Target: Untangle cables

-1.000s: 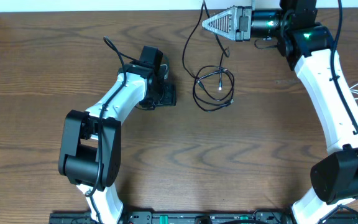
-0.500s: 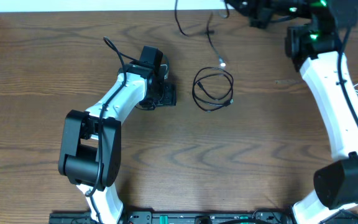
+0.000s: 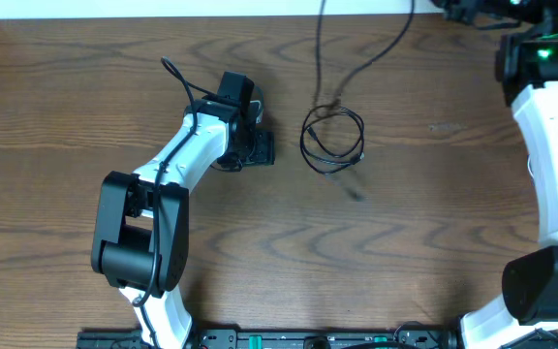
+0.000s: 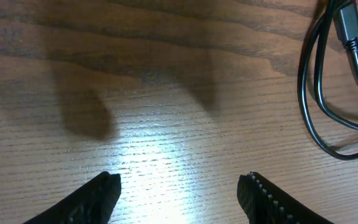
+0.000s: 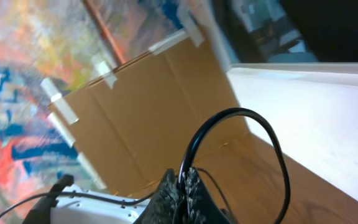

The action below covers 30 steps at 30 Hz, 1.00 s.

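Overhead: your black cable coil [image 3: 332,141] lies on the table [image 3: 405,252], just right of the left gripper [image 3: 256,145]. 1 lifted black cable [image 3: 376,53] rises from near the coil's top and runs past the frame's top edge.

Left wrist: fingers [image 4: 104,190] apart over bare wood, with the coil at the frame's right.

Right wrist: right gripper [image 5: 182,190] fingers are pinched together on the lifted black cable.

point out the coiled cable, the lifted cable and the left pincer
coiled cable [image 4: 300,81]: left wrist view, left arc
lifted cable [image 5: 235,111]: right wrist view, arc top
left pincer [image 4: 180,186]: left wrist view, between fingertips
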Tool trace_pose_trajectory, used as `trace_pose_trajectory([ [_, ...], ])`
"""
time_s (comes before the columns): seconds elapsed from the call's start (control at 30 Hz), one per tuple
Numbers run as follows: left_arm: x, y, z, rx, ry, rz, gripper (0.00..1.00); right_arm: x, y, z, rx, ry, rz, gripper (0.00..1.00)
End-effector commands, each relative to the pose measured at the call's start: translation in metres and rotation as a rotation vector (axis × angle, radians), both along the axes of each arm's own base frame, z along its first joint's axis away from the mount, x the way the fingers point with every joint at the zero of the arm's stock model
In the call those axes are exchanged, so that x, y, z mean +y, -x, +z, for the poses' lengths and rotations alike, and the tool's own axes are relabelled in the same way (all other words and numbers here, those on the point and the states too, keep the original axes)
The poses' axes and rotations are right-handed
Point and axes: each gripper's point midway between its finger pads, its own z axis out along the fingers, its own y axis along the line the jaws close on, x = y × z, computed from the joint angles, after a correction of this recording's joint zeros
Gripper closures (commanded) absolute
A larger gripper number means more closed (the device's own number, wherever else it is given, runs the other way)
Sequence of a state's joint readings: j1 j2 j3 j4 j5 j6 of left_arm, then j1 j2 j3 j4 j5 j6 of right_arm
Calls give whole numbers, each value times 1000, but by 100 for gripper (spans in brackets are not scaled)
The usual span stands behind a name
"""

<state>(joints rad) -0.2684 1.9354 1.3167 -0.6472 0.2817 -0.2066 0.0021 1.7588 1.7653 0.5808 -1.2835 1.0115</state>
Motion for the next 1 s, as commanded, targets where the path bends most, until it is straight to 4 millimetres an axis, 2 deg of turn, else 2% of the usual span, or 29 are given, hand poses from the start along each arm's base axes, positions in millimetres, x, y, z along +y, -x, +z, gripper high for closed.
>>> trace_pose_trajectory([
  [0.0,4,2,-7,16,-17,9,34,-16,-5,5,6,-9,-45,98],
  [0.27,4,2,-7,16,-17,8,34,-40,-16,-5,90,-7,-93,98],
  [0.57,4,2,-7,16,-17,8,34,-49,-2,-17,106,65,-10,98],
  [0.97,4,2,-7,16,-17,8,34,-80,0,-33,223,85,-4,99],
])
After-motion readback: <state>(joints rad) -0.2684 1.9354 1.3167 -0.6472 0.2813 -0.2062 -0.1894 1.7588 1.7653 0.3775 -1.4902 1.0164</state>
